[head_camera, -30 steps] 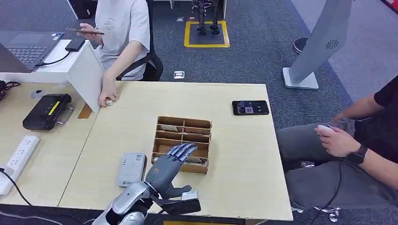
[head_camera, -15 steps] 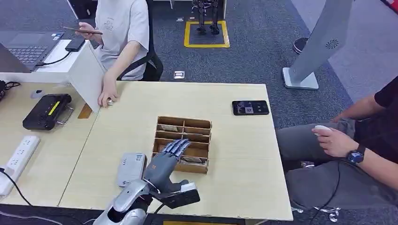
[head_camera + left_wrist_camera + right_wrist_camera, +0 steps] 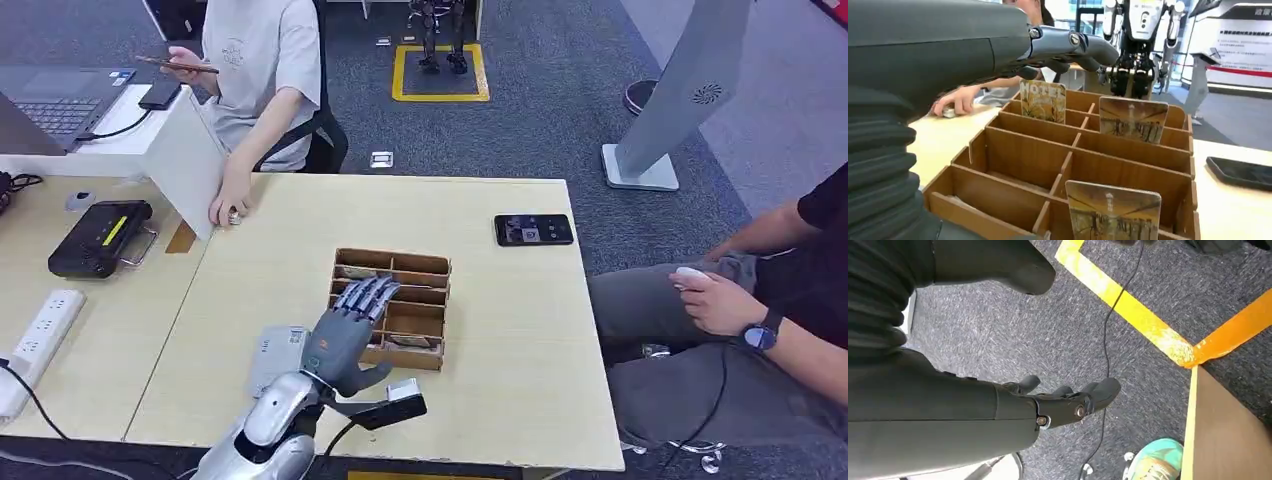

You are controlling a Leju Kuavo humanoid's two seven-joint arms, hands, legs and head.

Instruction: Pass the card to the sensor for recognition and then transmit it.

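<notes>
Silver and grey, the left hand (image 3: 345, 335) hovers over the near-left part of the wooden card box (image 3: 432, 268), fingers (image 3: 362, 295) stretched flat and slightly apart, holding nothing. Just left of it on the table (image 3: 500, 330) lies the grey sensor (image 3: 275, 362). From the left wrist, what the head view barely hints at comes clear: three cards stand upright in the box, one near (image 3: 1113, 210), one marked HOTEL (image 3: 1043, 101) farther left under the fingertips, another (image 3: 1133, 119) far right. A black phone (image 3: 533, 229) lies far right. The right hand (image 3: 1068, 402) hangs beside the table above grey carpet (image 3: 973, 340), fingers loosely extended, empty. Two people sit at the far and right edges.
</notes>
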